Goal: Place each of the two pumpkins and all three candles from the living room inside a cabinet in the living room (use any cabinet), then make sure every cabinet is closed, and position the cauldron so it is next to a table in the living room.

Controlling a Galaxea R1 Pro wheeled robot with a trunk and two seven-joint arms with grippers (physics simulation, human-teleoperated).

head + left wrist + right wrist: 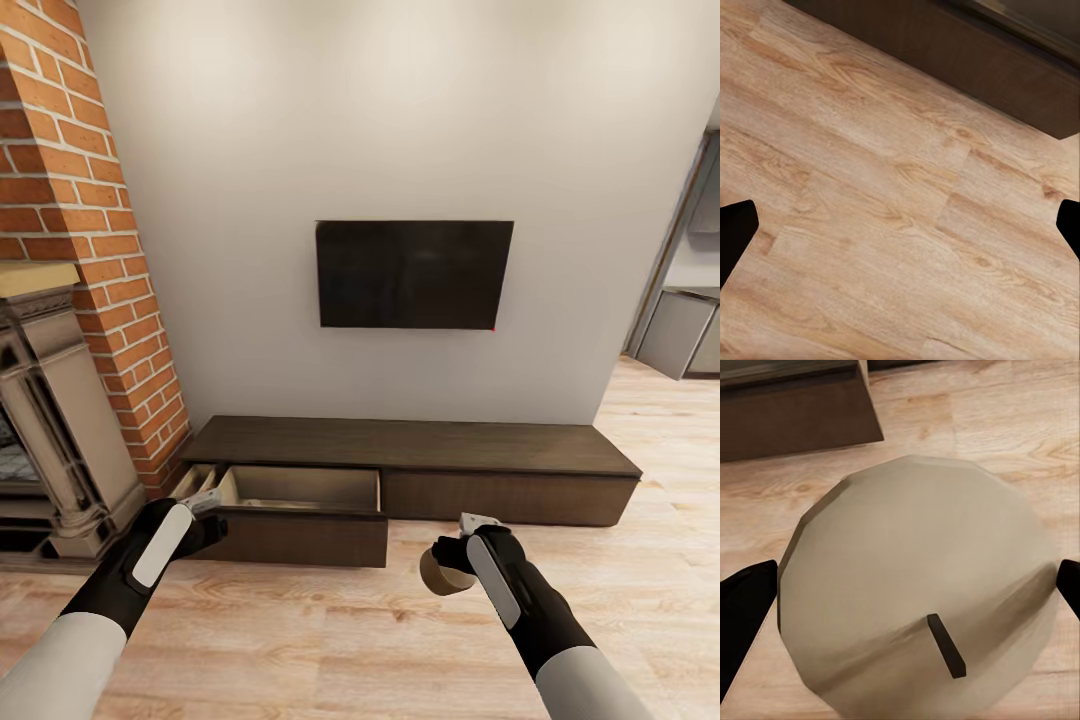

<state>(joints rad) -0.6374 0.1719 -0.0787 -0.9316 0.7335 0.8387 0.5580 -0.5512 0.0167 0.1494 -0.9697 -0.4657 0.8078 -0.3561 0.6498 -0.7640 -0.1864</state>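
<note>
Candle (915, 592) (olive-tan, dark wick): clamped in right gripper (452, 560) above wood floor (870, 225), near cabinet (420, 450) with left drawer (300, 505) pulled out. Left gripper (205, 505) spread apart, holding nothing, beside drawer.

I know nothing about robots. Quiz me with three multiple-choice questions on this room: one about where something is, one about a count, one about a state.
1. Where is the open drawer of the cabinet?
A. at the end by the brick fireplace
B. at the end by the kitchen
C. in the middle

2. How many candles does the right end effector hold?
A. none
B. one
C. two

3. What state is the left end effector in?
A. shut on a pumpkin
B. shut on a candle
C. open, holding nothing

Answers: 1 A, the pulled-out drawer sits next to the fireplace. 2 B, a single candle lies between its fingers. 3 C, its wrist view shows spread fingertips over bare floor.
</note>
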